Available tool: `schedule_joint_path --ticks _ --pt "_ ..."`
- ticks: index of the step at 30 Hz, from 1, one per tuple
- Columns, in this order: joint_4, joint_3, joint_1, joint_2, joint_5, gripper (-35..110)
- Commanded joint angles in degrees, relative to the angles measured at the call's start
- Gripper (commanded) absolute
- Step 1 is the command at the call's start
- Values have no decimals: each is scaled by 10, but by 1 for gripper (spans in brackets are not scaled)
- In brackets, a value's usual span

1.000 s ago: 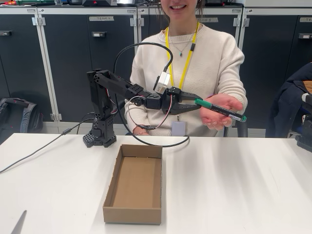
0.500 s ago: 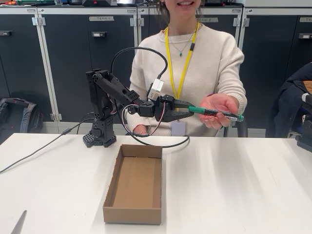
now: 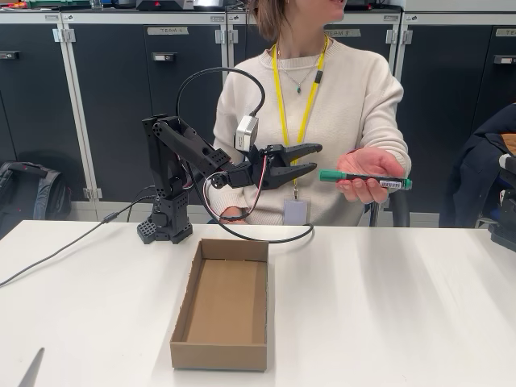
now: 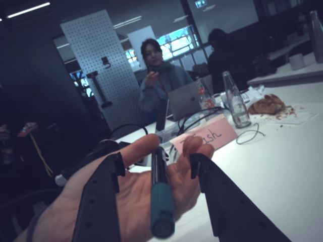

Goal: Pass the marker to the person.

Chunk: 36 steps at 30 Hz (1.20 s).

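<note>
Marker (image 3: 364,177) lies flat across the person's open hand (image 3: 369,172), just clear of your gripper (image 3: 306,157), whose two fingers stand spread and grasp nothing. In your wrist view the green cap (image 4: 162,216) points back at you between the parted black fingers (image 4: 99,201), barrel running away over the palm. Your fixed view adds the cardboard box (image 3: 223,301) on the white table (image 3: 387,306) and the person (image 3: 322,105) seated behind.

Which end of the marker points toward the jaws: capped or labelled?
The green-capped end of the marker faces the open jaws; the white-labelled end points away, past the person's hand.
</note>
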State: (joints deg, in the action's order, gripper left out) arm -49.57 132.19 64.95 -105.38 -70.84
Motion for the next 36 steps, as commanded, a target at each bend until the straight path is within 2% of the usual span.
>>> schedule_joint_path --ticks 1,4,10,13,19,24,28,36 --pt "35 -82 -16 -48 -4 28" --pt "137 -146 -55 -69 -2 28" --pt "502 -359 -152 -106 28 30" --pt "628 -387 -193 -127 -1 29" --pt "837 -371 -323 -175 16 33" --pt "926 -307 -432 -212 33 35" --pt "898 -238 -473 -230 52 35" --pt "849 -184 -480 -236 63 33"
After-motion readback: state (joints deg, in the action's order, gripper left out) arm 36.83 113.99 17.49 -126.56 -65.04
